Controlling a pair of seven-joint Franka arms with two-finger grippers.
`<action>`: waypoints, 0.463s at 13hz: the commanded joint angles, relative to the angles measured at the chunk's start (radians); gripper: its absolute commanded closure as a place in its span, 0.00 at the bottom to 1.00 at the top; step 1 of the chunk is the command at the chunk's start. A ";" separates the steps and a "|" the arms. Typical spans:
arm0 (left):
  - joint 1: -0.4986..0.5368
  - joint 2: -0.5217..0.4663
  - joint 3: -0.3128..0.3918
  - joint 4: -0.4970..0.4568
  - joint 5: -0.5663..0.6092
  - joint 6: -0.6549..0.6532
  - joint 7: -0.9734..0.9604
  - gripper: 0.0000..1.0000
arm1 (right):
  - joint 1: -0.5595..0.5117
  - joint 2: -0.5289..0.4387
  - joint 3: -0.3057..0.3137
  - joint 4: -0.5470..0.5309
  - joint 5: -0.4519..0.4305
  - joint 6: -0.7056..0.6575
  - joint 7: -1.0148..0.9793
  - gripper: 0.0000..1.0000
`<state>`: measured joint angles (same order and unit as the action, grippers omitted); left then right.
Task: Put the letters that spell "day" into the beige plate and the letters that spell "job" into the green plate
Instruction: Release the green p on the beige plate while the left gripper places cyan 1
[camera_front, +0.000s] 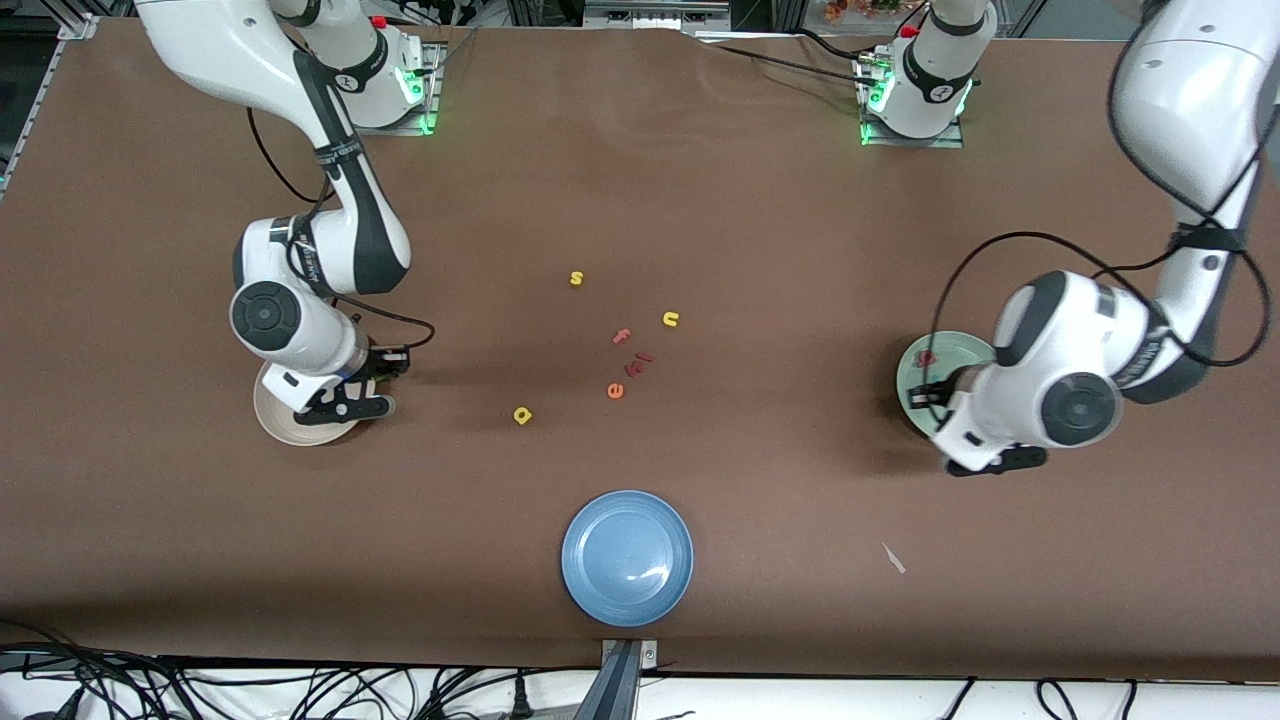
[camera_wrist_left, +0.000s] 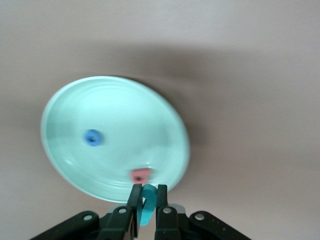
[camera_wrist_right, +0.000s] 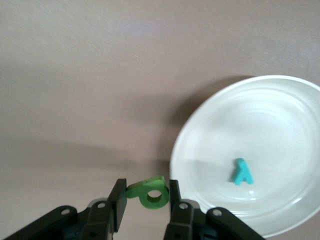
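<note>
Blue is the colour of the plate (camera_front: 627, 557) lying nearest the front camera, midway along the brown table (camera_front: 760, 220), with a small pale scrap (camera_front: 894, 558) on the cloth beside it toward the left arm's end. Farther from the camera, the left gripper (camera_wrist_left: 147, 196) hangs over the near edge of the green plate (camera_wrist_left: 70, 120) at the left arm's end of the table, its jaws clamped on a teal hooked letter (camera_wrist_left: 147, 205); in that plate lie a blue ring letter (camera_wrist_left: 93, 137) and a salmon-red letter (camera_wrist_left: 140, 175). At about the same depth, at the right arm's end, the right gripper (camera_wrist_right: 146, 192) hangs just beside the rim of the beige plate (camera_wrist_right: 280, 100), over the table, its jaws clamped on a dark green bowl-and-stem letter (camera_wrist_right: 149, 193); a teal "y" (camera_wrist_right: 241, 172) lies in that plate. Between the two plates, a yellow rounded letter (camera_front: 522, 415) sits alone on the table. Farther still come an orange "e" (camera_front: 615, 390), a dark red piece (camera_front: 637, 364), a pink "f" (camera_front: 622, 337), a yellow "n" (camera_front: 670, 319) and, farthest, a yellow "s" (camera_front: 576, 278).
</note>
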<state>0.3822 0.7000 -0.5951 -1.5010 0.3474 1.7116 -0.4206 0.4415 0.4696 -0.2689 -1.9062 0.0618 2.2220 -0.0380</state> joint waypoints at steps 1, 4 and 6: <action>0.064 -0.011 -0.009 -0.077 -0.005 0.031 0.074 1.00 | 0.003 -0.045 -0.070 -0.066 0.018 0.016 -0.156 0.69; 0.089 0.003 0.000 -0.160 -0.007 0.211 0.072 1.00 | -0.001 -0.036 -0.089 -0.094 0.036 0.057 -0.212 0.64; 0.086 0.021 0.001 -0.163 -0.007 0.256 0.063 0.99 | -0.015 -0.023 -0.089 -0.085 0.039 0.056 -0.200 0.00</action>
<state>0.4679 0.7197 -0.5921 -1.6467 0.3475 1.9310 -0.3642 0.4337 0.4590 -0.3586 -1.9705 0.0765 2.2602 -0.2180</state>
